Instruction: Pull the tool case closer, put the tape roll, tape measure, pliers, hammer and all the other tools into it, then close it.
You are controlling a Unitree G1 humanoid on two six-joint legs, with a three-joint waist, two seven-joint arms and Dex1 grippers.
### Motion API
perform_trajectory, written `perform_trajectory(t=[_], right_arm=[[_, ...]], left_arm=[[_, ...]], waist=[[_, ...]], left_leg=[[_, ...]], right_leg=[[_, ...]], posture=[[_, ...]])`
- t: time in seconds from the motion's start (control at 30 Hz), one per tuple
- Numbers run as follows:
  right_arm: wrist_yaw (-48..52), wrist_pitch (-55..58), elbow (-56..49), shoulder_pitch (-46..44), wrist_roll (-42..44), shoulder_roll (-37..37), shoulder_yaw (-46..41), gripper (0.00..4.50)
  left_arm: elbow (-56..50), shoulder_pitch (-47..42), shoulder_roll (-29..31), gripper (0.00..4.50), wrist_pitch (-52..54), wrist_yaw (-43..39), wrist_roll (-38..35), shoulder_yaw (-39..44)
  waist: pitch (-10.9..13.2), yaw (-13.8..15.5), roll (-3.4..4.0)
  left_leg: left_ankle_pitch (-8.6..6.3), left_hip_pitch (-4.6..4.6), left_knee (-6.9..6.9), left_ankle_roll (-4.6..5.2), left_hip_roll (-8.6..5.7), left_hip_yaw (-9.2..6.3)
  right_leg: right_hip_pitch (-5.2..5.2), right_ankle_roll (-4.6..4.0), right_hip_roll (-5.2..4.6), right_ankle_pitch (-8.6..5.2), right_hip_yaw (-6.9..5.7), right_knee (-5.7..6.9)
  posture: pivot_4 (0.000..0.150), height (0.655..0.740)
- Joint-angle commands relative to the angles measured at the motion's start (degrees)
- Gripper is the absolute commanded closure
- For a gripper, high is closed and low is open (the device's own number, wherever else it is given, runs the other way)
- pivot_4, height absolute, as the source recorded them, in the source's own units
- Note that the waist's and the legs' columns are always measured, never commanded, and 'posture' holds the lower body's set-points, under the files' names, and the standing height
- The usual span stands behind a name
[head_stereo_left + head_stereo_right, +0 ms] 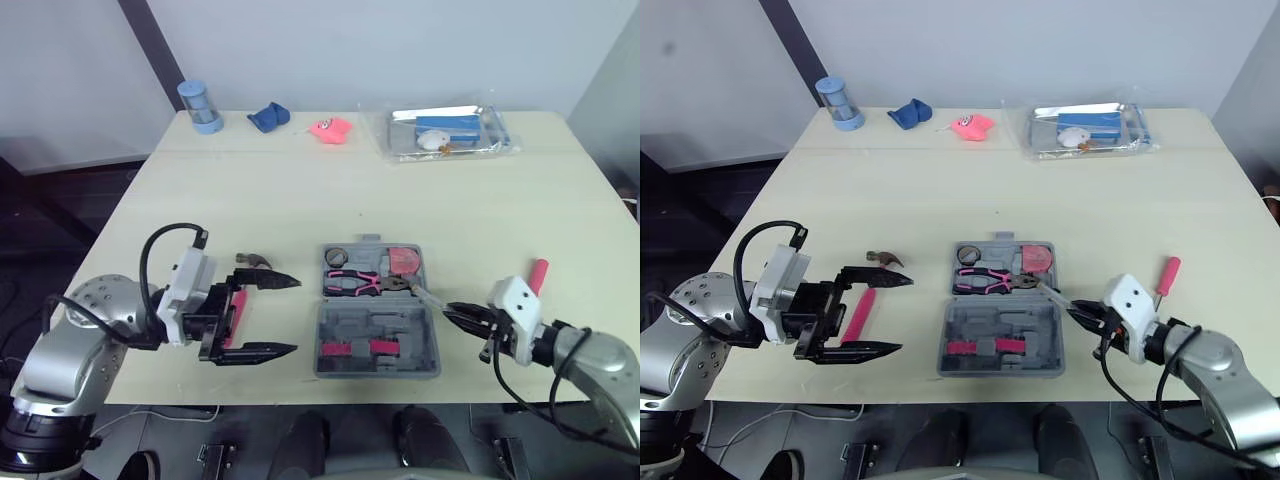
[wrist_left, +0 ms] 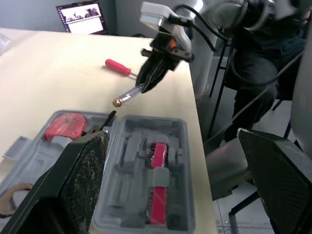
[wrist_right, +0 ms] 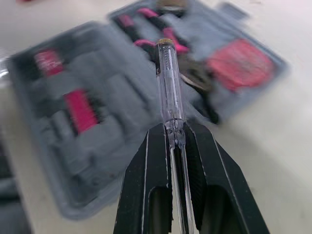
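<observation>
The grey tool case (image 1: 395,325) lies open near the table's front edge. Its far half holds pink-handled pliers (image 1: 360,285), a red tape measure (image 1: 404,261) and a tape roll (image 1: 335,256). My right gripper (image 1: 452,309) is at the case's right side, shut on a clear-handled screwdriver (image 3: 167,83) that points over the pliers. My left gripper (image 1: 290,316) is open left of the case. Its fingers (image 2: 75,187) are well above the pink handle of the hammer (image 1: 859,314), which lies on the table. A pink-handled screwdriver (image 1: 538,273) rests on the table to the right.
Along the far edge stand a blue cylinder (image 1: 202,105), a blue cloth (image 1: 268,117), a pink object (image 1: 330,128) and a plastic bag with a blue box (image 1: 450,132). The case and both grippers are close to the table's front edge (image 1: 300,403).
</observation>
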Motion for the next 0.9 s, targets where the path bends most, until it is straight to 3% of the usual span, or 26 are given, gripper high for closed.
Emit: perform_trajectory(t=[0.03,0.2,0.43,0.9], right_arm=[[1.7,3.2,-0.9,-5.5,-1.5,-0.9,5.3,4.4],[1.4,12.9,0.5,-18.6,-4.6,1.7,16.1,4.4],[1.3,20.9,2.4,-28.7,-8.3,4.8,27.2,4.4],[0.4,19.6,9.8,-34.0,-15.6,10.2,35.7,4.4]], left_arm=[[1.1,0.2,1.2,0.0,-2.3,-1.8,0.9,2.0],[4.4,0.7,2.9,0.0,-4.1,-5.3,1.8,2.7],[6.5,0.8,3.4,0.0,-5.3,-7.1,2.4,2.3],[9.6,1.0,4.3,0.0,-6.8,-7.9,3.3,2.8]], waist=[[0.0,0.2,0.0],[0.0,0.2,-0.07],[0.1,0.2,-0.09],[0.1,0.0,-0.08]], left_leg=[[0.0,-0.01,0.0,0.0,0.0,-0.01],[0.0,-0.12,0.03,0.0,-0.01,-0.04],[0.0,-0.21,0.03,-0.01,-0.01,-0.12],[0.0,-0.23,0.03,-0.01,-0.01,-0.14]], right_leg=[[0.0,0.0,0.0,0.0,-0.01,-0.01],[-0.05,0.0,-0.02,0.0,-0.06,-0.05],[-0.17,-0.01,-0.02,0.01,-0.14,-0.03],[-0.25,-0.01,-0.01,0.01,-0.16,0.02]], posture=[[0.15,0.74],[0.15,0.74],[0.15,0.74],[0.15,0.74]])
